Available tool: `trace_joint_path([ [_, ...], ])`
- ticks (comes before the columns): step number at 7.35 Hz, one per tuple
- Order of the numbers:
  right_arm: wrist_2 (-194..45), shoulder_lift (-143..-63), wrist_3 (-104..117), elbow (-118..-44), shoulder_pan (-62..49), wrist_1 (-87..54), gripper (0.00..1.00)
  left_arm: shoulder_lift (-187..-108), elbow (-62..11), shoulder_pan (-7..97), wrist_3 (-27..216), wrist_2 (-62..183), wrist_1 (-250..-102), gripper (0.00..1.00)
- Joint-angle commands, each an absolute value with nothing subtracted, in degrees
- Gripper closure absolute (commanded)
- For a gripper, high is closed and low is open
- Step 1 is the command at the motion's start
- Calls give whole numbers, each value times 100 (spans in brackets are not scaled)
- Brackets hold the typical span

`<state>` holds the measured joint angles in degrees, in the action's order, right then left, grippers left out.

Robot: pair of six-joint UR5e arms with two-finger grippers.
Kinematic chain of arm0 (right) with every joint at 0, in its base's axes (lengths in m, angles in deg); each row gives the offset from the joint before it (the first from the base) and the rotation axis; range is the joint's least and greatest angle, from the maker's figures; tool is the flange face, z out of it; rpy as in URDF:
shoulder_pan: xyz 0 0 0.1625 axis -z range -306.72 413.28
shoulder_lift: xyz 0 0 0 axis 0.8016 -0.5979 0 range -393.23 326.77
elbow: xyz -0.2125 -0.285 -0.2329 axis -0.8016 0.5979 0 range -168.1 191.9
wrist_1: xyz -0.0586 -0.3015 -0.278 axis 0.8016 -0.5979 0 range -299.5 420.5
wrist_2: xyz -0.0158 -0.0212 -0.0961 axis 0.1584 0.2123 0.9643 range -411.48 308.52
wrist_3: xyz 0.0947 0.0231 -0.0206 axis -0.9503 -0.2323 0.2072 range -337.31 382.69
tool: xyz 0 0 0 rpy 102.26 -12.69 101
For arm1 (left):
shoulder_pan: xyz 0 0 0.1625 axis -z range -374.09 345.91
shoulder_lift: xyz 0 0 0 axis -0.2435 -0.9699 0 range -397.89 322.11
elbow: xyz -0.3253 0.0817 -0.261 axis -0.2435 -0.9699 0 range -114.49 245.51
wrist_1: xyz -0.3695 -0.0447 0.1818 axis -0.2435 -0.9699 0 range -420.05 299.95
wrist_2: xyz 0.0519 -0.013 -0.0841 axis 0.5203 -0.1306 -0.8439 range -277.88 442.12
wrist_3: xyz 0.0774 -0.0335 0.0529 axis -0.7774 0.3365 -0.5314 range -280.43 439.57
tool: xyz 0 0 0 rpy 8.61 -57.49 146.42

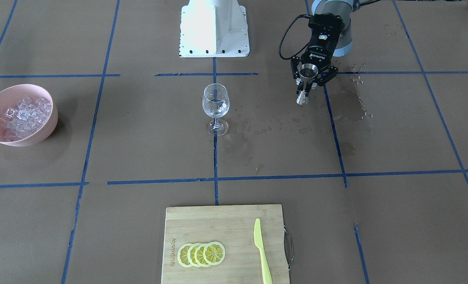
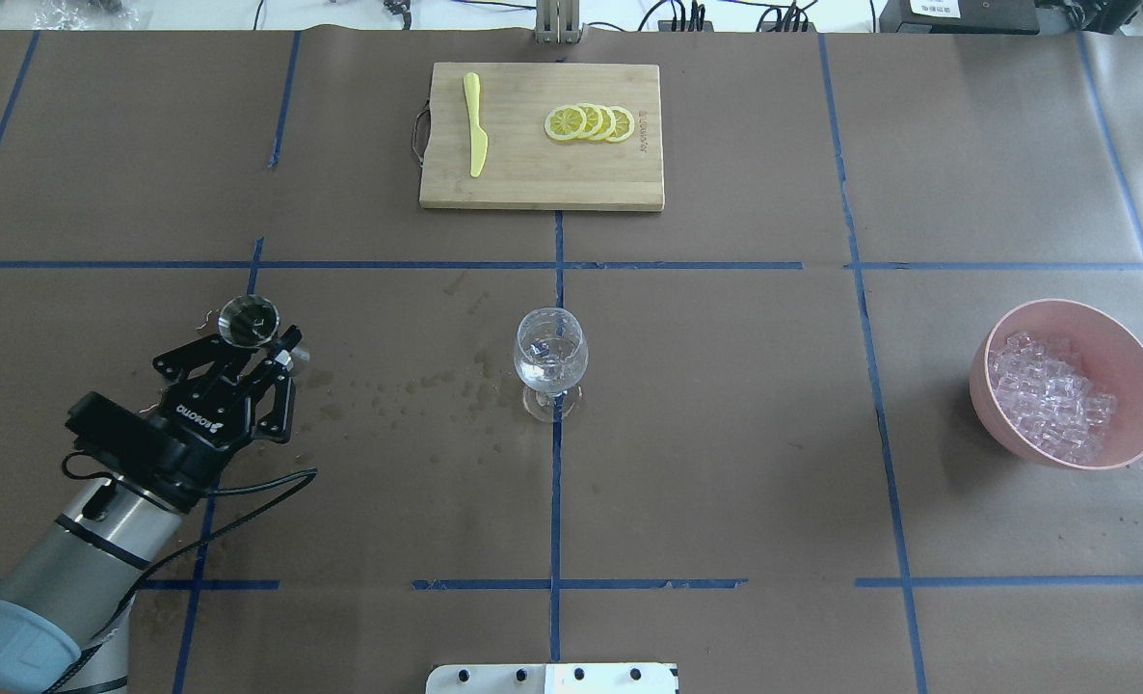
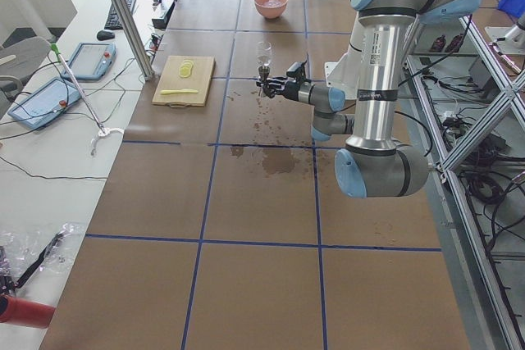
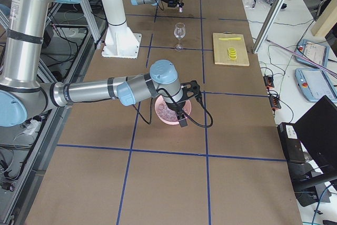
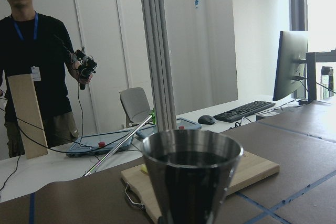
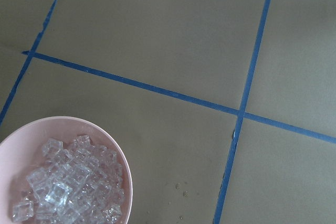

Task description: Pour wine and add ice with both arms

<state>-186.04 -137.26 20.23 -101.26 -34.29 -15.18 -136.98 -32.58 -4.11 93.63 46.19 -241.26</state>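
A wine glass (image 1: 216, 106) stands mid-table with a small measure of clear wine (image 2: 550, 364) in its bowl. My left gripper (image 1: 307, 83) is shut on a steel jigger (image 1: 308, 73) and holds it upright above the table, well to the glass's side. The jigger (image 5: 191, 177) takes up the lower middle of the left wrist view; its inside looks dark. The ice (image 1: 25, 114) is heaped in a pink bowl (image 1: 40, 136). My right gripper (image 4: 179, 111) hangs over that bowl (image 6: 123, 177), seen only from the side. It is open.
Wet patches (image 1: 348, 106) darken the brown paper near the jigger and the glass. A bamboo cutting board (image 1: 202, 221) holds lemon slices (image 1: 201, 253) and a yellow knife (image 1: 261, 252). The white base pedestal (image 1: 214, 29) stands behind the glass.
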Motion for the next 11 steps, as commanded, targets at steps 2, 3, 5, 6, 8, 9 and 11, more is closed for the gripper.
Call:
trace_joint_path([
  [2, -18604, -13747, 2014, -10130, -3434, -1518, 0, -14712, -3241, -433, 8669, 5048, -22569, 100],
  [3, -18604, -13747, 2014, -10130, -3426, -1518, 0, -15010, -3241, -451, 8669, 5048, -22181, 100],
  [5, -18604, -13756, 2014, -10121, -3434, -1518, 0, -15407, -3179, -547, 8669, 5162, -21679, 100],
  [6, -18604, -13756, 2014, -10121, -3434, -1518, 0, -15452, -3162, -617, 8669, 5162, -21589, 100],
  [8, -18604, -13765, 2023, -10112, -3434, -1518, 0, -15592, -3170, -671, 8669, 5162, -20916, 100],
  [9, -18604, -13765, 2023, -10104, -3434, -1518, 0, -15602, -3170, -671, 8643, 5162, -20677, 100],
  [11, -18604, -13765, 2023, -10104, -3434, -1518, 0, -15611, -3179, -671, 8040, 5311, -20499, 100],
])
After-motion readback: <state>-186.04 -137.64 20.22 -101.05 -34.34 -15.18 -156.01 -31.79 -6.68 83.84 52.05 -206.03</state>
